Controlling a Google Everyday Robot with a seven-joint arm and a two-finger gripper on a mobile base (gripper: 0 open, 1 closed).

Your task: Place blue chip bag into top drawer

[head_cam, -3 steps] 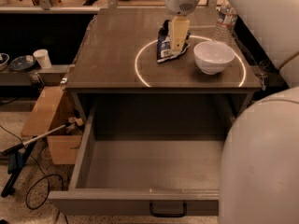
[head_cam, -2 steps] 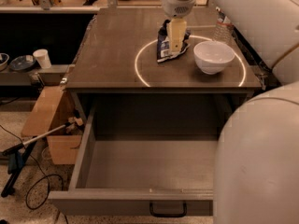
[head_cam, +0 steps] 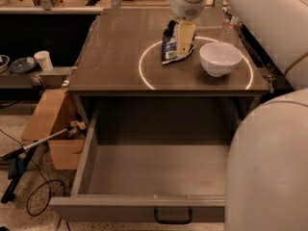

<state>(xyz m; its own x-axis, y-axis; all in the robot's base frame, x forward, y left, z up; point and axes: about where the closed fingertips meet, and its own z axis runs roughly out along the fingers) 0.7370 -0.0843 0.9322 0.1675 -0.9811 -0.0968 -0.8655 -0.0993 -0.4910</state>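
Camera view took in my white arm (head_cam: 269,13) reaching in from the far right. Below it the top drawer (head_cam: 139,208) stood open toward the near edge, 1 black handle (head_cam: 173,217) on its front. On the table (head_cam: 115,57) above, 1 white bowl (head_cam: 220,57) sat right of the blue chip bag (head_cam: 168,47), near but apart. My gripper (head_cam: 185,38) was down against the bag's right side; it did not have hold of it.

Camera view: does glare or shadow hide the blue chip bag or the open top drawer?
Camera view: no; a bright ring of light circles the blue chip bag and white bowl without washing them out; the gripper is at the bag; the top drawer is shadowed only at the back; the robot's arm covers its right side.
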